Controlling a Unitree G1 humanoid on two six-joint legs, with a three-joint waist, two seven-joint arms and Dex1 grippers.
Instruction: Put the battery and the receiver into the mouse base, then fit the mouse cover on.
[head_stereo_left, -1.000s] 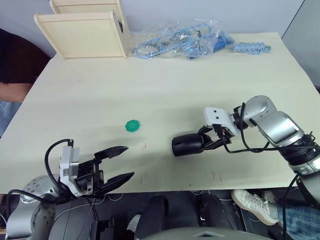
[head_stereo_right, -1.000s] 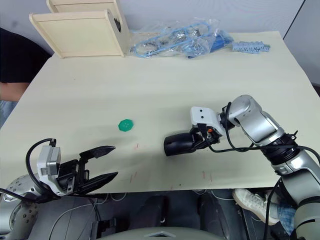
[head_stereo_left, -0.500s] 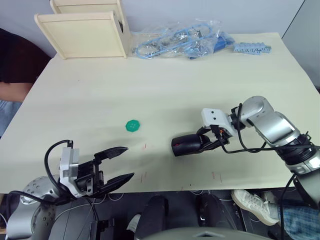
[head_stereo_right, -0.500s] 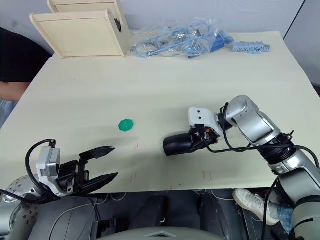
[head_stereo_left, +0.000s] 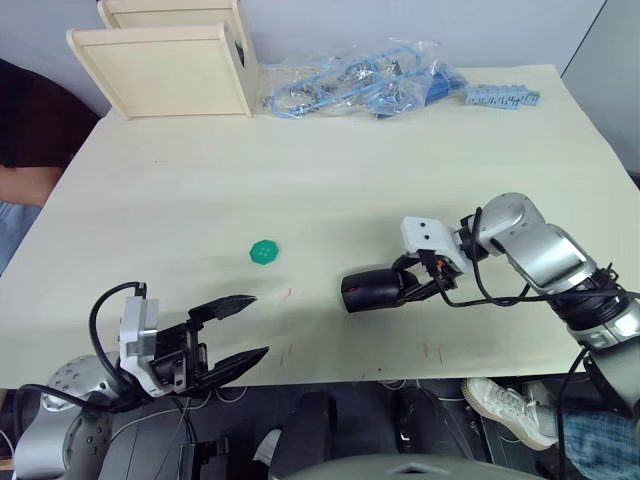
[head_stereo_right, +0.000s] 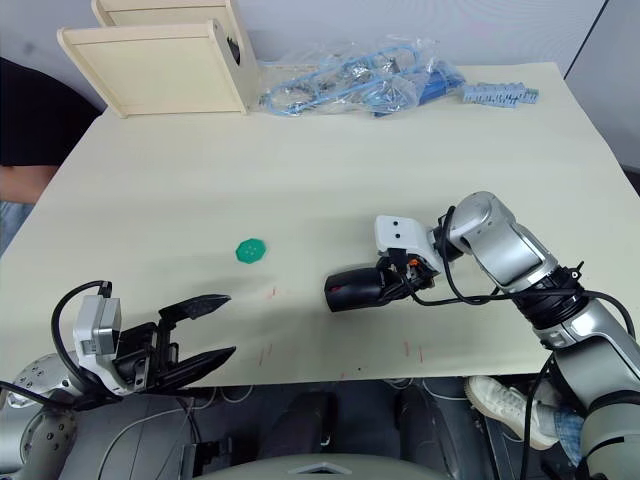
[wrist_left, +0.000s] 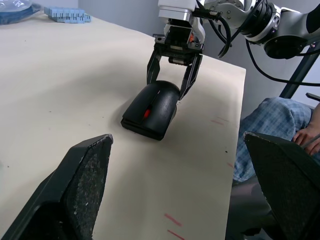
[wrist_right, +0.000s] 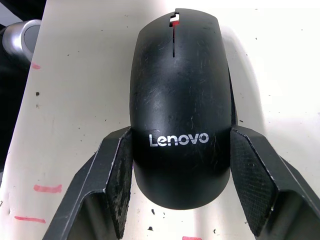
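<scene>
1. The mouse cover (wrist_right: 179, 105) sits on the mouse base (wrist_left: 145, 125), right of frame centre on the desk (head_stereo_left: 330, 180) (battery and receiver presumably inside).
2. The right gripper (wrist_right: 177, 192) straddles its rear, fingers closed on its sides; the left gripper (head_stereo_left: 235, 328) idles open at lower left.
3. Only seating looks left.

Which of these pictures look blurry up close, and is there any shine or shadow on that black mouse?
Left wrist view: the left gripper's rough black fingers loom soft and unfocused; the mouse beyond is sharp. Right wrist view: the glossy black mouse cover shows pale sheen and fine scratches, with a soft shadow on the cream table.

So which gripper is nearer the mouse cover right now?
Right. The right gripper straddles the mouse cover, one finger at each side of its rear. The left gripper hangs open above the table's near left part, well apart.
</scene>
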